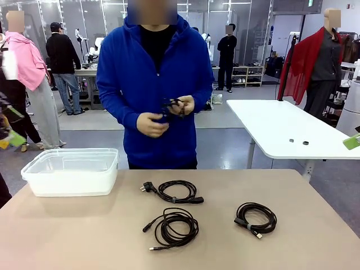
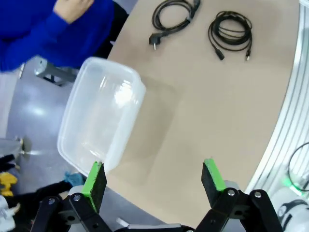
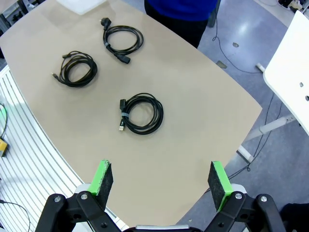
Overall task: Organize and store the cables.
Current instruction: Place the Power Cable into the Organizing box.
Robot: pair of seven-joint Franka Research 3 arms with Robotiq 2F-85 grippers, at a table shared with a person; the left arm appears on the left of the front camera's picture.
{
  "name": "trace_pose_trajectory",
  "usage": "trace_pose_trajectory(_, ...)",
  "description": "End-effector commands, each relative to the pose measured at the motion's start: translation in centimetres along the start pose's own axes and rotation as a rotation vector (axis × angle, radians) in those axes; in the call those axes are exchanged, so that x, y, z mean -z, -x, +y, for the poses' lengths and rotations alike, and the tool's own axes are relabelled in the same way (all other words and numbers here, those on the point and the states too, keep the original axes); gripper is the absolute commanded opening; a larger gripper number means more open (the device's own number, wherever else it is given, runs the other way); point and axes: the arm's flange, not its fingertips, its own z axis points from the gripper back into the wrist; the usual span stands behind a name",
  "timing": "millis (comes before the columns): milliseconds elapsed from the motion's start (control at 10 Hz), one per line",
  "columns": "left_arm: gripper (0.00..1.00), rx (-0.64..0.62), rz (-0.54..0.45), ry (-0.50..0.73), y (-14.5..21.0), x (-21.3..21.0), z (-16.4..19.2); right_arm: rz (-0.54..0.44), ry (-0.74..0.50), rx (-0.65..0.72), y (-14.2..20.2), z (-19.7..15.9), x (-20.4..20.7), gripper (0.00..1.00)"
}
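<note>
Left jaws: spread wide, empty, high over the desk's left edge above the clear tub (image 2: 104,111). Right jaws: likewise spread and empty, high over the near right edge. The cables lie on the desk: plug coil (image 1: 174,192) in the middle, middle coil (image 1: 173,226) toward the near edge, right coil (image 1: 256,217) toward the right edge. Person's hands (image 1: 183,105) hold another black cord (image 1: 171,103). Tub looks empty, so I judge this pre-pick. Next: descend on one coil, pinch across the bundle, carry it to the tub.

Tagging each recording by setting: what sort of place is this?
Likely an open lab or workshop hall: a white table beside the beige work table, grey floor, and people standing farther back.
</note>
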Motion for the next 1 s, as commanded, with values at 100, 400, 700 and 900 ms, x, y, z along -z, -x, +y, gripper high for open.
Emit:
trace_pose_trajectory(100, 1.0, 0.208, 0.028, 0.011, -7.7, 3.6, 3.1, -0.001, -0.002, -0.006, 0.1, 0.0, 0.0, 1.0)
trace_pose_trajectory(400, 1.0, 0.326, 0.097, 0.0, -13.3, 8.7, 1.3, -0.001, -0.002, -0.006, 0.1, 0.0, 0.0, 1.0)
trace_pose_trajectory(700, 1.0, 0.33, 0.036, 0.015, -14.1, 9.1, 0.3, -0.001, -0.002, -0.006, 0.1, 0.0, 0.0, 1.0)
trace_pose_trajectory(900, 1.0, 0.338, 0.076, 0.053, -14.7, 10.3, -0.3, -0.001, -0.002, -0.006, 0.1, 0.0, 0.0, 1.0)
